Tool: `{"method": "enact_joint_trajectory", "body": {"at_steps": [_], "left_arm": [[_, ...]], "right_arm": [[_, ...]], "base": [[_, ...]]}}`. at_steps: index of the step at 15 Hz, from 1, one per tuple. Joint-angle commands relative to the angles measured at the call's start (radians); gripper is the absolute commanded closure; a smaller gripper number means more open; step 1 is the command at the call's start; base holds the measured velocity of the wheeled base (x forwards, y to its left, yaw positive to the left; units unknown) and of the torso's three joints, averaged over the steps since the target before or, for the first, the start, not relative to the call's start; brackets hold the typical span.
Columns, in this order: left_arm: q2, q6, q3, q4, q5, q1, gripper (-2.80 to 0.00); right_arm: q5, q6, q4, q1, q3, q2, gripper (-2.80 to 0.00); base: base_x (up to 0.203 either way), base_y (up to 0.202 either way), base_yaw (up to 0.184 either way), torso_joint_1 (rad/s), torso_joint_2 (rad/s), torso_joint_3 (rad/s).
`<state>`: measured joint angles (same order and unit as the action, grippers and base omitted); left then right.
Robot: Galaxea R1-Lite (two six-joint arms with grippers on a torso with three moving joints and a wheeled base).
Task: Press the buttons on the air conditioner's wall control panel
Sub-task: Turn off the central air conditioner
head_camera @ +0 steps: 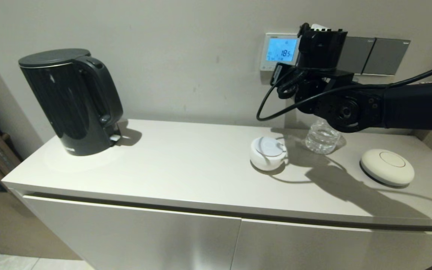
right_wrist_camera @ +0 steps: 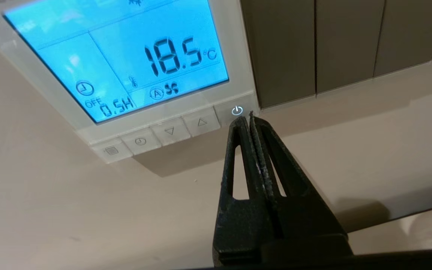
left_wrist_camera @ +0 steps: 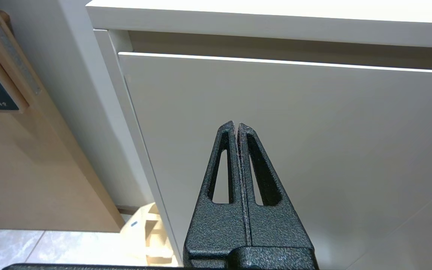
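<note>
The white control panel [head_camera: 272,50] hangs on the wall, its screen [right_wrist_camera: 126,56] glowing blue and reading 18.5 °C. A row of pale buttons [right_wrist_camera: 169,131] runs under the screen; the power button [right_wrist_camera: 237,110] at the end is lit. My right gripper [right_wrist_camera: 246,117] is shut and empty, its tips at the lower edge of the power button. In the head view the right wrist [head_camera: 321,48] covers the panel's right edge. My left gripper [left_wrist_camera: 236,124] is shut and empty, parked low in front of the cabinet door [left_wrist_camera: 313,150].
Dark grey switch plates [head_camera: 373,56] sit right of the panel. On the white counter [head_camera: 186,168] stand a black kettle [head_camera: 71,101], a white round device [head_camera: 267,153], a clear plastic bottle [head_camera: 321,138] and a cream disc [head_camera: 387,167].
</note>
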<state>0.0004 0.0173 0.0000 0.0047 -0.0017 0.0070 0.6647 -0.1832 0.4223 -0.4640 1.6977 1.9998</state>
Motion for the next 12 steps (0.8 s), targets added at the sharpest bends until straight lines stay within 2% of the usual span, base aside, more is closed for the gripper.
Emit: {"method": "enact_joint_trajectory", "body": {"at_steps": [1,9,12], "left_arm": [[0.0,0.0,0.0,0.0,0.0,0.001,0.0],[0.0,0.0,0.0,0.0,0.0,0.0,0.0],[0.0,0.001,0.0,0.0,0.0,-0.001,0.0]], "right_arm": [[0.001,-0.001,0.001,0.002,0.008,0.017,0.0],[0.003,-0.001,0.001,-0.001,0.004,-0.004,0.0],[0.006,-0.002,0.003,-0.043,-0.039,-0.049,0.0]], "base": [[0.0,0.0,0.0,0.0,0.0,0.0],[0.0,0.0,0.0,0.0,0.0,0.0],[0.0,0.0,0.0,0.0,0.0,0.0]]}}
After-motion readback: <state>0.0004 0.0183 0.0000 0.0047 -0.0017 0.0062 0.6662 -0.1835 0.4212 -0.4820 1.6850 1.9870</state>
